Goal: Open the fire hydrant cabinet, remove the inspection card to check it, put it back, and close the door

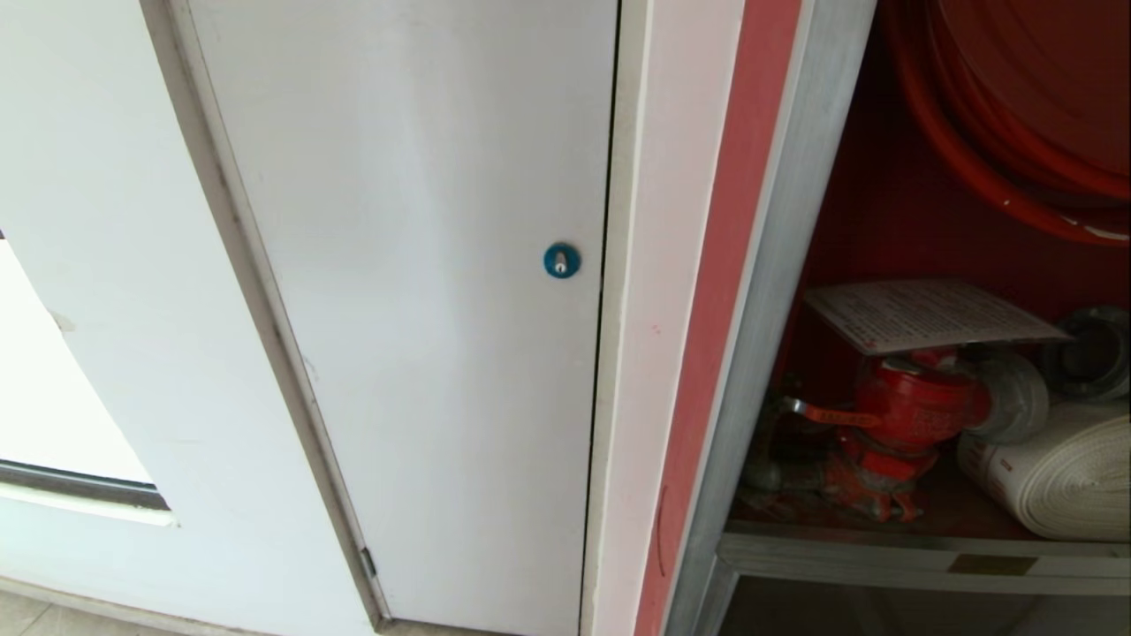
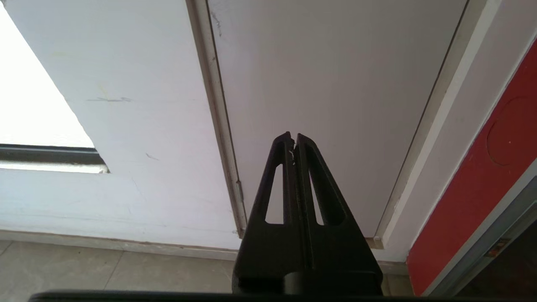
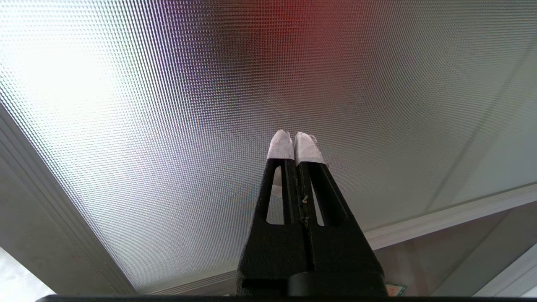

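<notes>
Both sets of fingers clenched & empty: w/ the inspection card (image 1: pixel 928 315) loose atop the red valve (image 1: pixel 910 411), far from the right gripper (image 3: pixel 295 138) facing the door (image 3: pixel 168 126), a clumsy reach may knock it down behind; left gripper (image 2: pixel 293 140) idle.

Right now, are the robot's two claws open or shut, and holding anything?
Left gripper: shut, holding nothing.
Right gripper: shut, holding nothing.

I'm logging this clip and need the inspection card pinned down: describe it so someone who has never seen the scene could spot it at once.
Start at the open fire hydrant cabinet, the red-lined recess right of the pale grey panel with the blue round lock. Below the red hose reel, the inspection card lies flat on top of the red valve. It is the only thin, pale, printed sheet there.
</notes>
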`<state>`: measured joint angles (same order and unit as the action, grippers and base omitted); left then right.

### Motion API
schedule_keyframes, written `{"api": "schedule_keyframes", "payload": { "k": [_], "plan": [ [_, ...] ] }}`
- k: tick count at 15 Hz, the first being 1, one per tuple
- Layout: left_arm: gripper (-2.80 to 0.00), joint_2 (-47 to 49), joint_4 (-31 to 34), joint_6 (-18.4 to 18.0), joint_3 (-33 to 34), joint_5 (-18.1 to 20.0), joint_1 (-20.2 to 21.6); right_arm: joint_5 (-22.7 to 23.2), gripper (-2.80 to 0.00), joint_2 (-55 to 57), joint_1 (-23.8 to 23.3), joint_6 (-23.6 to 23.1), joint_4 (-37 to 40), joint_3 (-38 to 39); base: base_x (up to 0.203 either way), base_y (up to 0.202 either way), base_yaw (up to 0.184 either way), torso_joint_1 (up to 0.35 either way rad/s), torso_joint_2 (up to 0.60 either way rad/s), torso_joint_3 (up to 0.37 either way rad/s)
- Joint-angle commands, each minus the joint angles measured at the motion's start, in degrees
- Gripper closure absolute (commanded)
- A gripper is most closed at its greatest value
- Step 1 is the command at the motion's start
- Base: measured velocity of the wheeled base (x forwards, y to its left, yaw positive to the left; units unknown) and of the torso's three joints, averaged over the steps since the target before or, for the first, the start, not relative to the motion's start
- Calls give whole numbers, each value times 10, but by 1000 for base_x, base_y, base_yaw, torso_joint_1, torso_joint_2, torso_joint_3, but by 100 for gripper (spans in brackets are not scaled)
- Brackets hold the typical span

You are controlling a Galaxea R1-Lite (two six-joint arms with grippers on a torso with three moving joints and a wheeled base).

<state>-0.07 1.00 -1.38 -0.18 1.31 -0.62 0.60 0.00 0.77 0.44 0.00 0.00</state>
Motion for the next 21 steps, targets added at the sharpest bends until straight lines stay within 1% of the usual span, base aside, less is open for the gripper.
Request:
{"api": "schedule_keyframes", "payload": {
  "k": [1,2,4,21],
  "plan": [
    [0,1,0,1,0,-2,0,0,0,1,0,0,0,0,0,0,0,0,0,0],
    [0,1,0,1,0,-2,0,0,0,1,0,0,0,0,0,0,0,0,0,0],
    [0,1,0,1,0,-2,0,0,0,1,0,0,0,0,-170,0,0,15,3,-2],
    [0,1,0,4,0,-2,0,0,0,1,0,0,0,0,-196,0,1,2,2,2]
  ]
}}
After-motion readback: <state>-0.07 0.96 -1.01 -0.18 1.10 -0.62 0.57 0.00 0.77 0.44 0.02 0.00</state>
